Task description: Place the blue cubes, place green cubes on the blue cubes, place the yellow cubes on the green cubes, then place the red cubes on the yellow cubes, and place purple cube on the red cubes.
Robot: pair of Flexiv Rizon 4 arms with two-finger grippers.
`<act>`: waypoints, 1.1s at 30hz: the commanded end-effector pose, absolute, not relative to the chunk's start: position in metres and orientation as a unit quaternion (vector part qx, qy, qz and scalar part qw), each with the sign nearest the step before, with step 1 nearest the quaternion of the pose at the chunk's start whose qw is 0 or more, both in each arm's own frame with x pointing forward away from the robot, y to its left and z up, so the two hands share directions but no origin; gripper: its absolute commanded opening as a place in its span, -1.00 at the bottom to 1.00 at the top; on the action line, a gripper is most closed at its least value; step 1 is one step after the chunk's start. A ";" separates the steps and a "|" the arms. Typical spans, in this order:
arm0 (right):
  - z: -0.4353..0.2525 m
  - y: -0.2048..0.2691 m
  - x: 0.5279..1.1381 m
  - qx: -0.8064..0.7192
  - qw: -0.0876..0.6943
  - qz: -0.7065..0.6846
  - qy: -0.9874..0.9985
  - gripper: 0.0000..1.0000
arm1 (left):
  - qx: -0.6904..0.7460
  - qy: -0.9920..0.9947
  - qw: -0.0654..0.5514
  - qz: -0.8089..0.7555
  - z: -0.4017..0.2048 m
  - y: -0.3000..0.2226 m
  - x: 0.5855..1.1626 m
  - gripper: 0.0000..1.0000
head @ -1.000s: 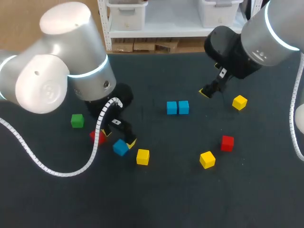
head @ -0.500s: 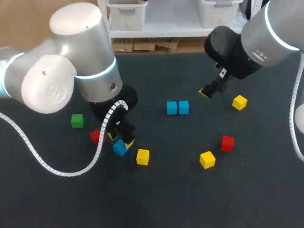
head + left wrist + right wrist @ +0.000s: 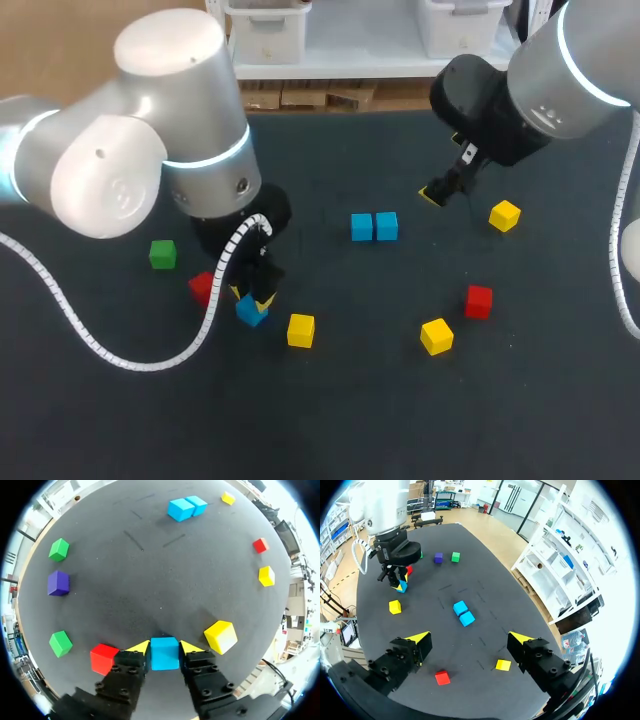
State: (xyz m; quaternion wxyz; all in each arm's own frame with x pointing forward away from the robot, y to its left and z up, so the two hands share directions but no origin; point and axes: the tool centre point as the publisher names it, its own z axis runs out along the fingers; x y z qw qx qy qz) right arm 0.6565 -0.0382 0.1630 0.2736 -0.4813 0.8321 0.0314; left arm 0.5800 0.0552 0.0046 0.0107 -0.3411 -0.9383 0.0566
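At the table's left, the left claw [image 3: 250,298] stands over a single blue cube [image 3: 164,653] and is closed on it, one yellow tip pressed to each of two opposite sides. The cube rests flat on the dark mat. A red cube [image 3: 201,288] lies just beside it at about 10 o'clock in the head view, and a yellow cube [image 3: 300,330] sits near it at about 4 o'clock, neither touching it.

The move ahead likely turns on one bearing. The pair of blue cubes [image 3: 374,226], side by side and almost touching at mid-table, lies at about 2 o'clock from the gripped cube, well apart, with bare mat between them. The left arm is the one holding the cube.

Farther right, the right claw [image 3: 437,193] hangs wide open and empty, at about 2 o'clock from the pair.

Compared with a second ago, the left arm has shifted only slightly over the cube and its tips have drawn together against it. The cube itself has hardly shifted. The right arm has not moved.
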 end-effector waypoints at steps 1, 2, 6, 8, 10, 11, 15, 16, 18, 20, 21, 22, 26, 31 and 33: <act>0.162 -0.038 0.656 -0.480 0.275 0.030 0.832 1.00 | -0.343 -0.938 0.015 0.051 0.004 0.055 0.582 -1.00; 0.162 -0.038 0.656 -0.480 0.275 0.030 0.832 1.00 | -0.343 -0.938 0.015 0.049 0.004 0.055 0.582 -1.00; 0.162 -0.038 0.656 -0.480 0.275 0.030 0.832 1.00 | -0.362 -0.932 0.010 0.037 0.005 0.055 0.581 -1.00; 0.162 -0.038 0.656 -0.480 0.275 0.030 0.832 1.00 | -0.385 -0.923 0.004 0.026 0.007 0.053 0.581 -1.00; 0.162 -0.038 0.656 -0.480 0.275 0.030 0.832 1.00 | -0.408 -0.913 -0.002 0.020 0.009 0.052 0.580 -1.00; 0.162 -0.038 0.656 -0.480 0.275 0.030 0.832 1.00 | -0.422 -0.907 -0.007 0.016 0.009 0.052 0.581 -1.00; 0.162 -0.038 0.656 -0.480 0.275 0.030 0.832 1.00 | -0.468 -0.883 -0.019 0.015 0.012 0.056 0.584 -1.00; 0.162 -0.038 0.656 -0.480 0.275 0.030 0.832 1.00 | -0.475 -0.880 -0.014 0.019 0.014 0.058 0.587 -1.00; 0.162 -0.038 0.656 -0.480 0.275 0.030 0.832 1.00 | -0.493 -0.870 -0.010 0.020 0.018 0.063 0.591 -1.00; 0.162 -0.038 0.656 -0.480 0.275 0.030 0.832 1.00 | -0.507 -0.861 -0.009 0.032 0.024 0.067 0.597 -1.00; 0.162 -0.038 0.656 -0.480 0.275 0.030 0.832 1.00 | -0.517 -0.855 -0.006 0.030 0.027 0.068 0.600 -1.00; 0.162 -0.038 0.656 -0.480 0.275 0.030 0.832 1.00 | -0.522 -0.852 -0.004 0.038 0.031 0.070 0.603 -1.00; 0.162 -0.038 0.656 -0.480 0.275 0.030 0.832 1.00 | -0.525 -0.850 -0.009 0.046 0.047 0.073 0.617 -1.00; 0.162 -0.038 0.656 -0.480 0.275 0.030 0.832 1.00 | -0.516 -0.856 -0.025 0.035 0.068 0.078 0.636 -1.00; 0.162 -0.038 0.656 -0.480 0.275 0.030 0.832 1.00 | -0.523 -0.852 -0.029 0.023 0.075 0.079 0.642 -1.00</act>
